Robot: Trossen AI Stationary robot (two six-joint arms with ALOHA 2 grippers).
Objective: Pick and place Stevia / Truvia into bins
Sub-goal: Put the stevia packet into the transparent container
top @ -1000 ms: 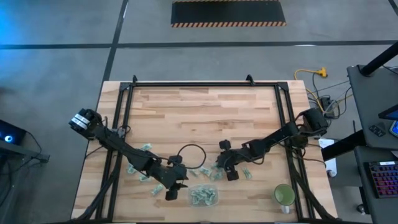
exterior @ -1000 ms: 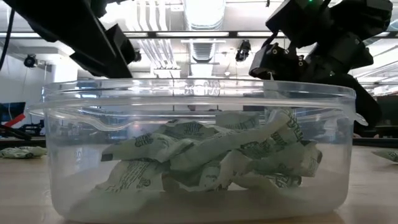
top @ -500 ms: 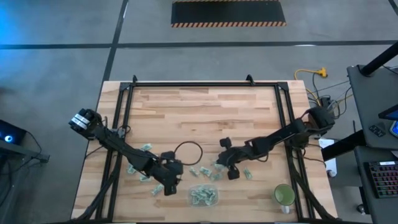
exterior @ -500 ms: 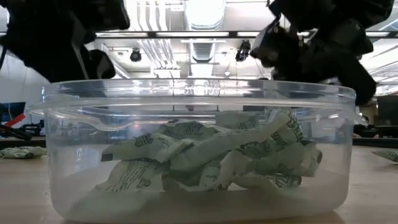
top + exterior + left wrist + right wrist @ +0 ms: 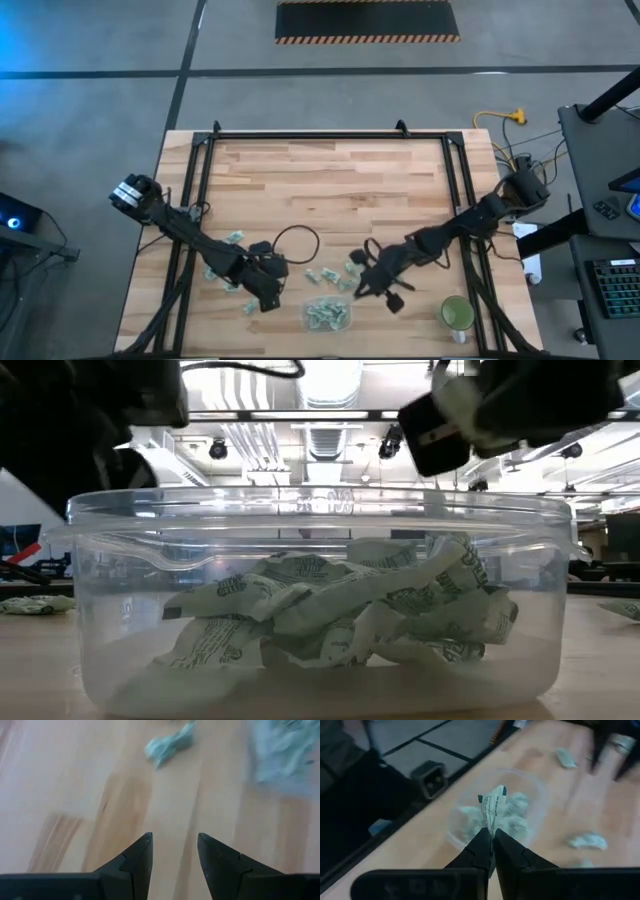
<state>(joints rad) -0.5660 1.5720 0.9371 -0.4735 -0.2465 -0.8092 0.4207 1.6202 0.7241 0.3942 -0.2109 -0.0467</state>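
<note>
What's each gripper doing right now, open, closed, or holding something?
Left gripper: open, empty, over bare table.
Right gripper: shut on a sachet, facing the bin.

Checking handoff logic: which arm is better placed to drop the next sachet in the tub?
Right. The right gripper is shut on a sachet, with the tub ahead. The left gripper is open, empty, over bare table.

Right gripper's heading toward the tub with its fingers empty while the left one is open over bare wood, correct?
Not quite: the right gripper is not empty. The right wrist view shows its fingers shut on a sachet, with the tub just beyond. The rest holds: the left gripper is open over bare table.
</note>
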